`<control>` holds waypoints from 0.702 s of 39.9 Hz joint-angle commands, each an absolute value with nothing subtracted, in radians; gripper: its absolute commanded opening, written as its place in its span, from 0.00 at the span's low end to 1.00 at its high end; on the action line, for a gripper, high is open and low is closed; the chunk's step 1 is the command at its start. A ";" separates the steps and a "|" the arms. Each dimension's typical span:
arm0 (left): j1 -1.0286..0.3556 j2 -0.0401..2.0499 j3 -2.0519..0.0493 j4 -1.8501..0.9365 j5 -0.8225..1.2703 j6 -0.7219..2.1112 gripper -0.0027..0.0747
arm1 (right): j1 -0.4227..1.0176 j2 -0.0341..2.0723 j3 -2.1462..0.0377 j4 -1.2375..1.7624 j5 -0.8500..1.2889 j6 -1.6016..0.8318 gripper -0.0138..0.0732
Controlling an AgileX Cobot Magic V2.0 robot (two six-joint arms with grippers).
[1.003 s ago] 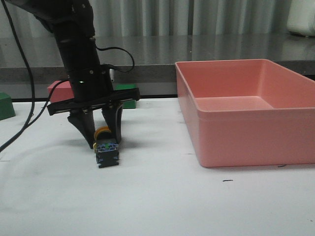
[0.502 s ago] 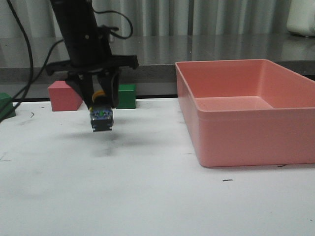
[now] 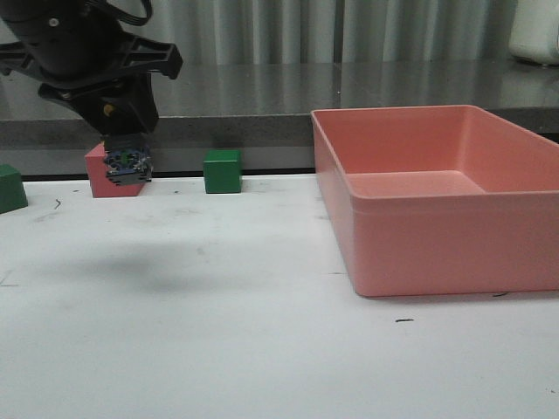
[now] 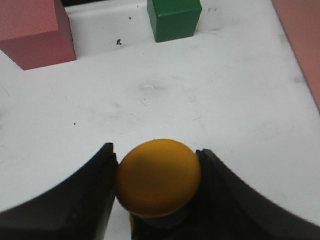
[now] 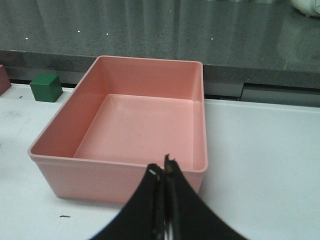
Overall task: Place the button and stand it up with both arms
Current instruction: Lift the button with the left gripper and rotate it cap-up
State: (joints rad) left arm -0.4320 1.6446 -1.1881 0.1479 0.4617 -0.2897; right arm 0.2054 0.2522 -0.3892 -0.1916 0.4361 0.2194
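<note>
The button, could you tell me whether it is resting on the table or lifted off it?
Lifted: the button hangs in the left pincer, above the table.

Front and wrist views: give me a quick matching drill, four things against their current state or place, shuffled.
Things:
1. button
2. pink bin
3. right hand
4. green cube

States:
A. shut on nothing
B. empty, on the table's right side
C. held off the table in the left hand
D. resting on the table near its back edge

Pairs: 1-C, 2-B, 3-A, 4-D
</note>
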 commanded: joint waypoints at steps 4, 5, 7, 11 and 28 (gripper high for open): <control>-0.395 1.486 -0.991 0.165 0.061 -0.304 0.31 | 0.202 0.258 -0.414 -0.211 0.351 0.211 0.08; -0.386 1.475 -0.955 0.172 0.021 -0.304 0.31 | 0.202 0.258 -0.414 -0.211 0.351 0.211 0.08; -0.373 1.461 -0.893 0.191 -0.075 -0.304 0.31 | 0.202 0.258 -0.414 -0.211 0.351 0.211 0.08; -0.353 1.456 -0.785 0.240 -0.281 -0.304 0.31 | 0.202 0.258 -0.414 -0.211 0.351 0.211 0.08; -0.347 1.577 -0.567 0.289 -0.736 -0.095 0.31 | 0.202 0.258 -0.414 -0.211 0.351 0.211 0.08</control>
